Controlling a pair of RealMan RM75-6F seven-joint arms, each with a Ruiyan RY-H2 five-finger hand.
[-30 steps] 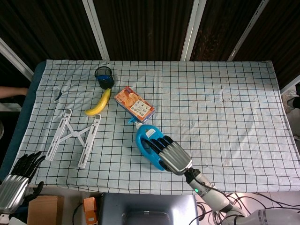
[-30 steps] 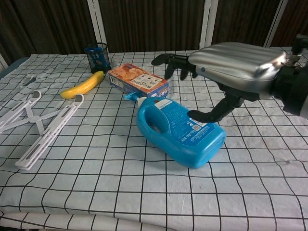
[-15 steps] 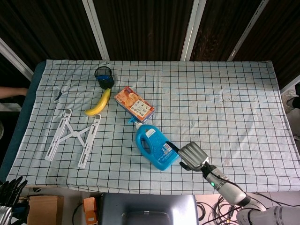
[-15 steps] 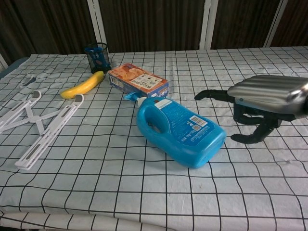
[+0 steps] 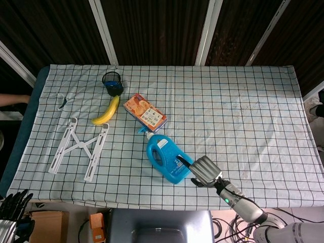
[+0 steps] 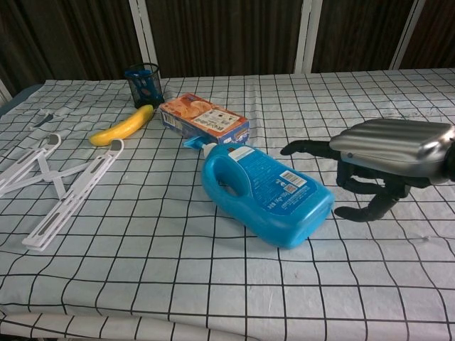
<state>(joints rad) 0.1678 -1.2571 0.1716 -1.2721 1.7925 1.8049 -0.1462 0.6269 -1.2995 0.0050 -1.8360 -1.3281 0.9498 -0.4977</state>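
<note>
Now my right hand (image 6: 384, 167) is low over the table (image 5: 243, 111), just beside the bottom end of the blue bottle (image 6: 264, 190), and it holds nothing. Its fingers (image 6: 304, 148) are apart and a bit bent, pointing at the bottle, and the thumb hangs down near the cloth. A second ago this hand was right over the bottle, with its fingers open above it. Then it pulled back to the side, and since half a second ago it has crept a little closer again. The bottle did not move at all. It lies on its side in the same spot, with its cap next to the orange box (image 5: 145, 112) and its handle hole facing up. So I think the bottle is free now, and my hand is waiting right next to it. My left hand (image 5: 12, 215) is way down at the corner, off the table edge, with its dark fingers spread and nothing in it. Farther away sit the yellow banana (image 5: 106, 112), the dark cup (image 5: 112, 82) and the white folding stand (image 5: 78, 148).
</note>
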